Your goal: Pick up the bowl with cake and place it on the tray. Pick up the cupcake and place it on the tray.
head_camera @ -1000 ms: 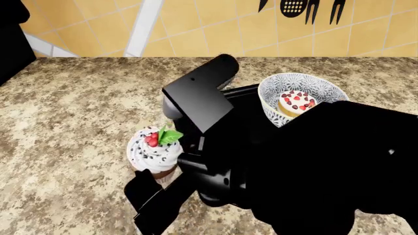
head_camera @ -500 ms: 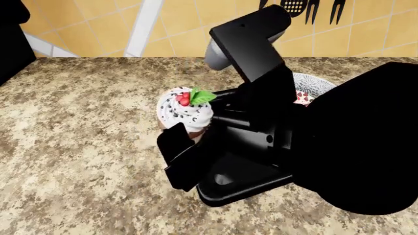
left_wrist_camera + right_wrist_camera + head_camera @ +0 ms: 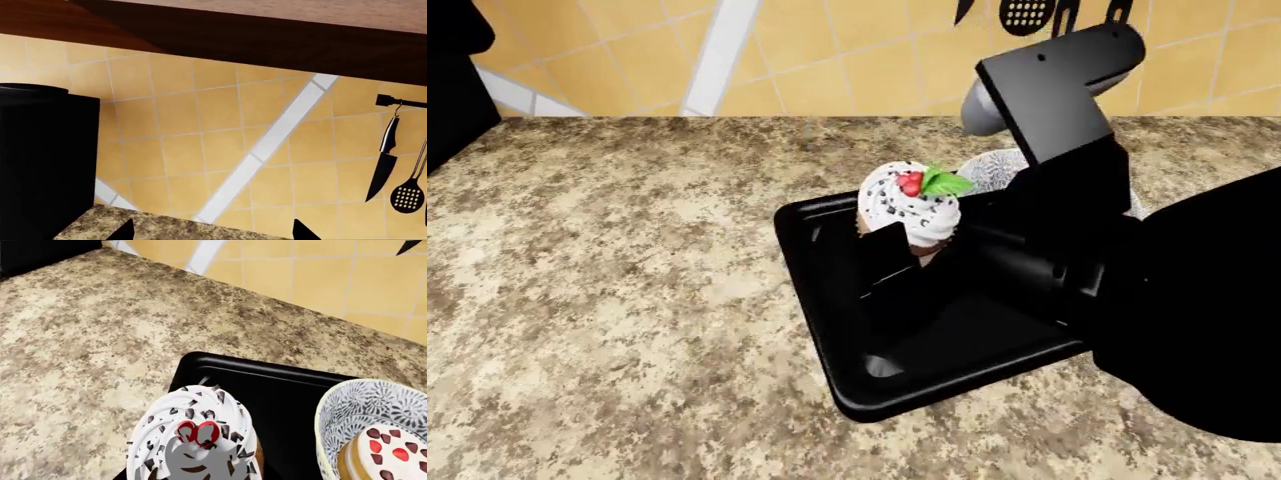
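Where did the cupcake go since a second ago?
The right claw carried the white-frosted cupcake in the brown wrapper up off the speckled stone counter and away from the robot; it now hangs above the glossy black rectangular tray. The blue-patterned white bowl with its berry-topped cake stayed on the tray.

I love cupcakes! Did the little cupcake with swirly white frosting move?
Yes. The small swirled-frosting cupcake went up and to the right across the speckled granite counter, toward the tiled wall, and is now over the glossy black rectangular tray.

Cupcake (image 3: 910, 205) (in the right pincer (image 3: 918, 252)) now up and rightward, above the tray (image 3: 814, 290)
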Controlling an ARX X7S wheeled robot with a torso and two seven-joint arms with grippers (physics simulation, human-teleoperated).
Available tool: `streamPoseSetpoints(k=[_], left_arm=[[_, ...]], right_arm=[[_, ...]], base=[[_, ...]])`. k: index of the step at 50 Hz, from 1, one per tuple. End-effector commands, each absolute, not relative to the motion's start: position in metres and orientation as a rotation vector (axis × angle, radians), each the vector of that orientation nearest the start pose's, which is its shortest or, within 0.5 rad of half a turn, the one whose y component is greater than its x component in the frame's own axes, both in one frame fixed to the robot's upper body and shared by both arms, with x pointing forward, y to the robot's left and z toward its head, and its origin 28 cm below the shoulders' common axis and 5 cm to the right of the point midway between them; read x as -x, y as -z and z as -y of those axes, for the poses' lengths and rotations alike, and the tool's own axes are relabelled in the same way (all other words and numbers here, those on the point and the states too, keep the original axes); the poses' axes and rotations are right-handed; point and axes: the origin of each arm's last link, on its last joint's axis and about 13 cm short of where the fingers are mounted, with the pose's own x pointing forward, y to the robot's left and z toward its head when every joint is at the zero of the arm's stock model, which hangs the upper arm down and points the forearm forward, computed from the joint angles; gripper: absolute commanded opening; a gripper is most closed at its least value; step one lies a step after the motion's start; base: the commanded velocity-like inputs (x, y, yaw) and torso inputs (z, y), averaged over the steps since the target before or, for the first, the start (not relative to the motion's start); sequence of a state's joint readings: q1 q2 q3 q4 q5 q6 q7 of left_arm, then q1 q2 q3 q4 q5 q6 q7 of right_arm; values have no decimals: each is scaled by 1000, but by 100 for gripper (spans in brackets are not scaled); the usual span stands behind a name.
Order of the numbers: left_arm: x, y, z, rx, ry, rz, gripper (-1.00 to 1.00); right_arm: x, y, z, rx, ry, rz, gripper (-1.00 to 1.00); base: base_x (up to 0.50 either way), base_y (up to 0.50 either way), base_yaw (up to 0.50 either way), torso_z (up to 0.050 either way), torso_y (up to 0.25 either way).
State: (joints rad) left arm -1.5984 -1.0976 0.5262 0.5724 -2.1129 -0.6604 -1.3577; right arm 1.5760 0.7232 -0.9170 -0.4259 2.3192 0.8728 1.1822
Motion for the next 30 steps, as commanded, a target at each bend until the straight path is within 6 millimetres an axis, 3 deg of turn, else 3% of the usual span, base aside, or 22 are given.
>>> streamPoseSetpoints(k=[1, 30], left_arm=[[-154, -385, -257, 117, -113, 210, 100], [-155, -384, -257, 115, -111, 206, 100]], right_arm=[[-194, -321, 82, 188, -378, -400, -100], [-200, -296, 84, 197, -352, -489, -100]], base=[[0, 0, 0, 0, 0], [0, 0, 0, 0, 0]])
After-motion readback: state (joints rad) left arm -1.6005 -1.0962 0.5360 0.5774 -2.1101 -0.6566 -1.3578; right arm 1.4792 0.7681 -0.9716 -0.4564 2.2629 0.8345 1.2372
